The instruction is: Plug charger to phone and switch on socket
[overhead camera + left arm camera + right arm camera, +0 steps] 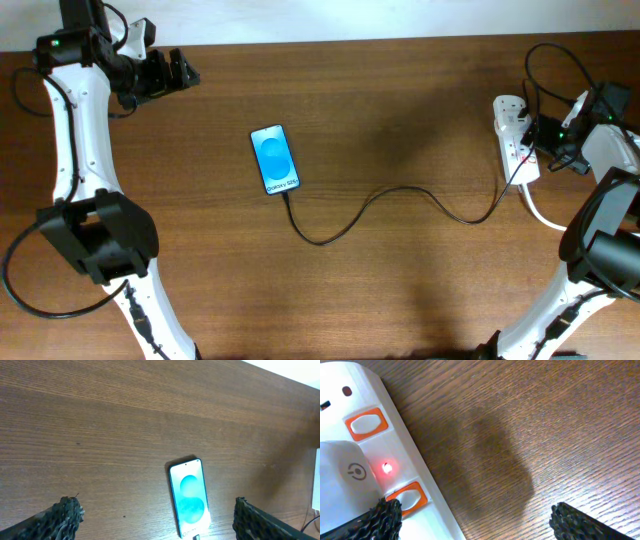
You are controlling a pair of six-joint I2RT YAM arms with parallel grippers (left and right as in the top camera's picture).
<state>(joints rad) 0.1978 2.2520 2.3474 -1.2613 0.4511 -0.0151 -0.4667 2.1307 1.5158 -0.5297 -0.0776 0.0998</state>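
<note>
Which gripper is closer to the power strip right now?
Right. The right gripper hangs at the power strip's edge, one finger over its switches. The left gripper is far off, across the table beyond the phone.

- A brown wooden table (400, 290) is filling nearly all of the overhead view, with its grain running from side to side.
- A pale strip of background (330, 18) is showing beyond the table's far edge, along the top of the overhead view. The left wrist view is also catching a pale area past the table edge in its upper right corner.
- A soft dark shadow (495, 460) is lying on the wood in the middle of the right wrist view, where the grain is running slantwise.
</note>
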